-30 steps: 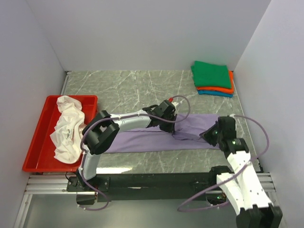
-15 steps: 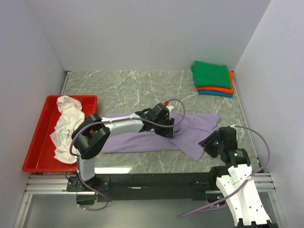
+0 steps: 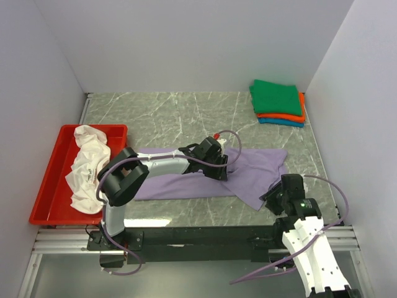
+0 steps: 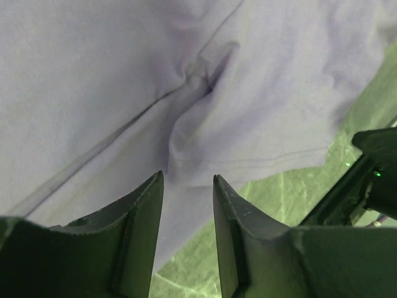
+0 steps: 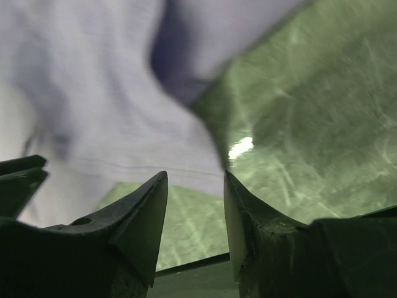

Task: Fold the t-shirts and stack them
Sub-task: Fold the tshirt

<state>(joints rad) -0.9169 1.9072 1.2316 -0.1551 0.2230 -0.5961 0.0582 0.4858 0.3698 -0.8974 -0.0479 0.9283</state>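
The lavender t-shirt (image 3: 248,169) lies spread across the middle of the marble table, folded lengthwise, its right end rumpled; it also fills most of the left wrist view (image 4: 124,81) and about the left half of the right wrist view (image 5: 93,99). My left gripper (image 3: 223,169) is open and empty just above the shirt's middle. My right gripper (image 3: 273,194) is open and empty, off the shirt's near right corner. Green (image 3: 276,96), orange (image 3: 301,115) and teal (image 3: 282,123) shirts sit folded in a stack at the far right. The white shirt (image 3: 88,167) lies crumpled in the red tray.
The red tray (image 3: 46,198) sits at the table's left edge. White walls close in the left, back and right sides. The metal rail (image 3: 186,239) runs along the near edge.
My right gripper let go of the shirt's right end and drew back toward the near edge. The shirt's right end is still rumpled. The left gripper stayed over the shirt's middle.
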